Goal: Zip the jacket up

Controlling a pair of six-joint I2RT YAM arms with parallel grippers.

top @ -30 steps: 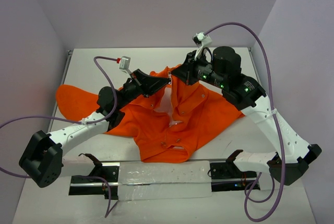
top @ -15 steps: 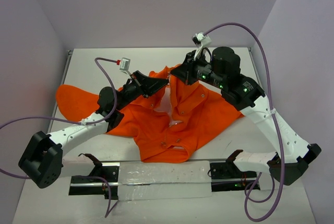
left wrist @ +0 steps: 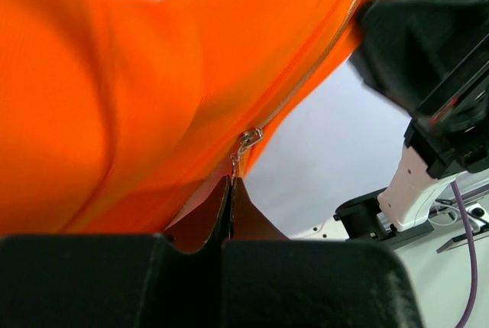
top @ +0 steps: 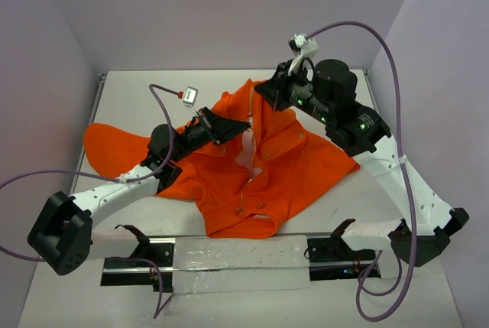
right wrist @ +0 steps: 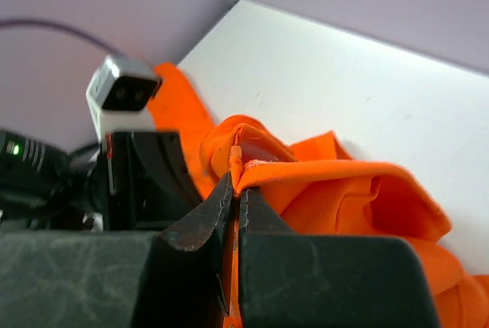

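Note:
The orange jacket [top: 286, 164] lies spread on the white table [top: 137, 99], its front partly apart with pale lining [top: 248, 151] showing. My left gripper [top: 246, 124] is shut at the front opening; in its wrist view the fingertips [left wrist: 231, 180] pinch the tab hanging from the silver zipper pull [left wrist: 246, 140]. My right gripper [top: 260, 89] is shut on the jacket's top front edge and holds it raised; orange fabric [right wrist: 344, 183] sits between its closed fingers [right wrist: 238, 183]. The zipper line runs taut between the two grippers.
A metal rail with a clear plate [top: 229, 255] lies along the near edge between the arm bases. Purple cables [top: 390, 60] loop above both arms. Grey walls close in the table on three sides. The left wrist camera [right wrist: 122, 92] sits close to my right gripper.
My right gripper has risen and moved back with the jacket's top edge, pulling the front taut. My left gripper has closed fully and moved down a little.

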